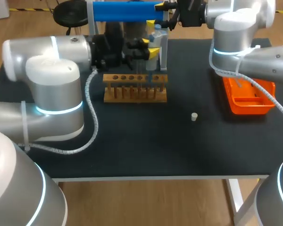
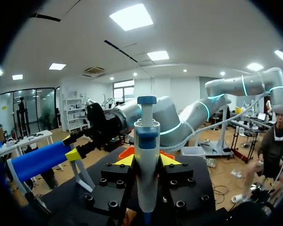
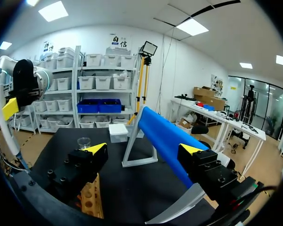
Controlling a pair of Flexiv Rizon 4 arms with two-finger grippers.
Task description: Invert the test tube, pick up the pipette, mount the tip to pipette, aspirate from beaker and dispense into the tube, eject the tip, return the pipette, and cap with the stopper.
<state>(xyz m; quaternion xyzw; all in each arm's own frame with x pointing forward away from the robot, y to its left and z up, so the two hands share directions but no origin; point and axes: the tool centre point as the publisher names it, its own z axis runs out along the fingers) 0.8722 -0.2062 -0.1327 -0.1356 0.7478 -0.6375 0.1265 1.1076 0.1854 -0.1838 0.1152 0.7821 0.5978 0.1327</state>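
Observation:
My left gripper (image 1: 147, 48) is shut on the white and blue pipette (image 2: 147, 136), which stands upright between its yellow-tipped fingers (image 2: 125, 161), over the wooden tube rack (image 1: 135, 88). The pipette's blue lower end shows in front of the rack's right part in the head view. My right gripper (image 3: 144, 149) is open at the back of the table, its fingers on either side of the stand's blue bar (image 3: 165, 141) without gripping it. The glass beaker (image 3: 84, 141) stands on the table beyond one of its fingers. The small white stopper (image 1: 194, 117) lies alone on the black mat.
An orange tray (image 1: 247, 96) sits at the right under my right arm. The white-legged stand with the blue bar (image 1: 125, 12) is at the back edge. A white box (image 3: 118, 133) stands near the beaker.

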